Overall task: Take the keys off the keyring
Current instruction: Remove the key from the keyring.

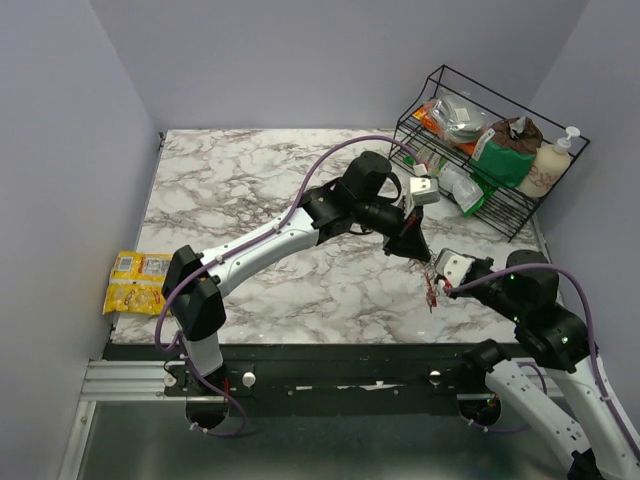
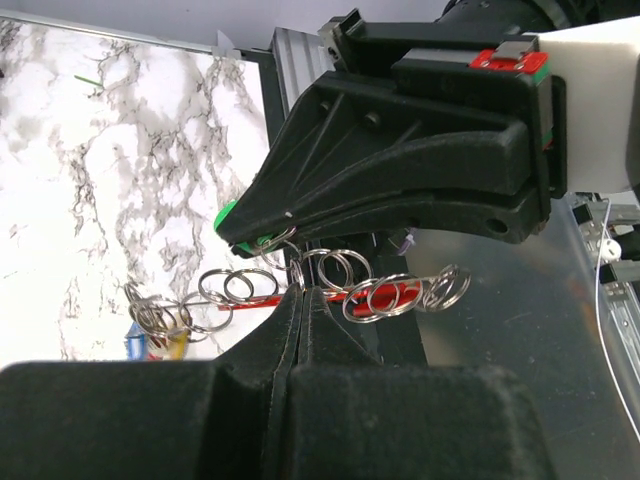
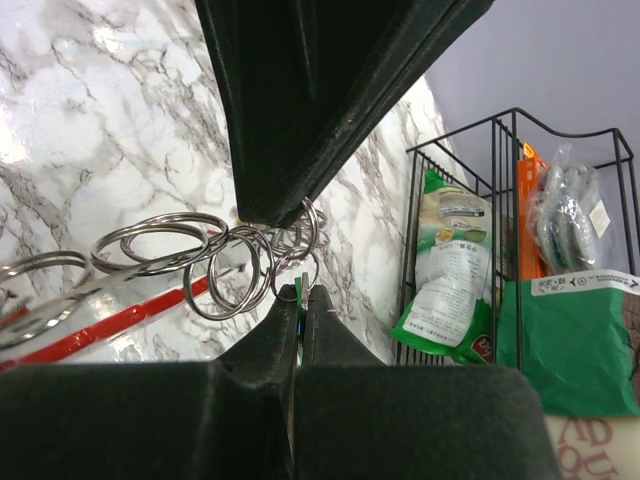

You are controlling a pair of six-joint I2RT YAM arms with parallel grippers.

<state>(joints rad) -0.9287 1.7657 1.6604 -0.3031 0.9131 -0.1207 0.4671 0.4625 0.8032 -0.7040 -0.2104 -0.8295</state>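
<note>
Left fingers [image 2: 285, 345] and right fingers [image 3: 268, 345] pinched shut on keyring [image 2: 330, 297] loops, wire rack [image 1: 497, 205] beside, yellow packets [image 1: 138, 282] apart.

The table [image 1: 250, 180] has a white marble top veined in grey. A black wire rack [image 1: 418, 100] stands in its far right corner, and two yellow snack packets [image 1: 138, 283] lie flat at its left edge, close to the near corner.
</note>
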